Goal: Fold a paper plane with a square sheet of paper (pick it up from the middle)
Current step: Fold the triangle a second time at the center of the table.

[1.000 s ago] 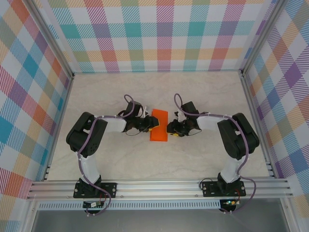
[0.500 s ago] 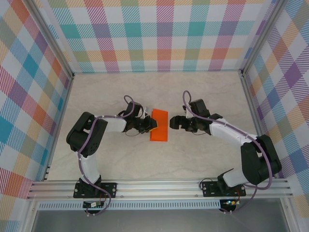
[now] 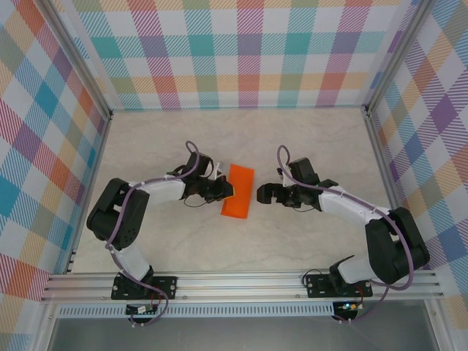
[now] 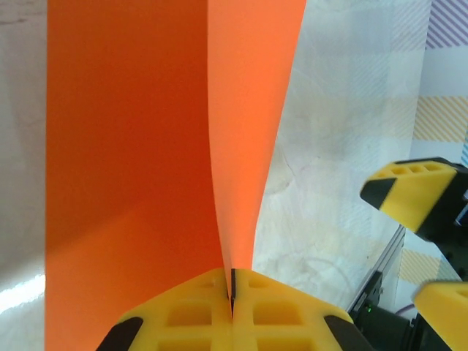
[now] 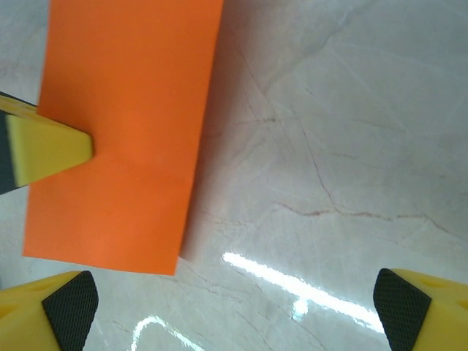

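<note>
Step in hand: an early fold, by my reading. The square sheet of paper [image 3: 238,191] is doubled over into a narrow rectangle, with no pointed nose or wings formed yet.
Where the sheet is: mid counter [image 3: 307,146], between the two arms and slightly tilted. Its left long edge is in the left end effector [image 3: 224,191].
Left end effector: the fingers [image 4: 190,314] are pressed together, pinching the orange paper. In the left wrist view the layers meet at the fingertips and fan apart farther out.
Right end effector: spread wide [image 3: 265,196] and holding nothing. It sits just beside the sheet's right edge and apart from it. Its own view shows the two pads [image 5: 69,300] far apart over bare counter.
Next move: probably pressing the crease flat, then turning a corner in toward the centre line. That calls for the right end effector to come in low over the loose edge while the left pinch keeps the layers aligned.
Risk: thin paper may slide or bow under a one-sided grip.
Hard to make out: whether the pinched edge is the crease or the open edges, and whether the sheet rests fully on the counter. A shadow along its right edge hints at some lift.
Cut off: both wrist views crop the sheet's far end.
</note>
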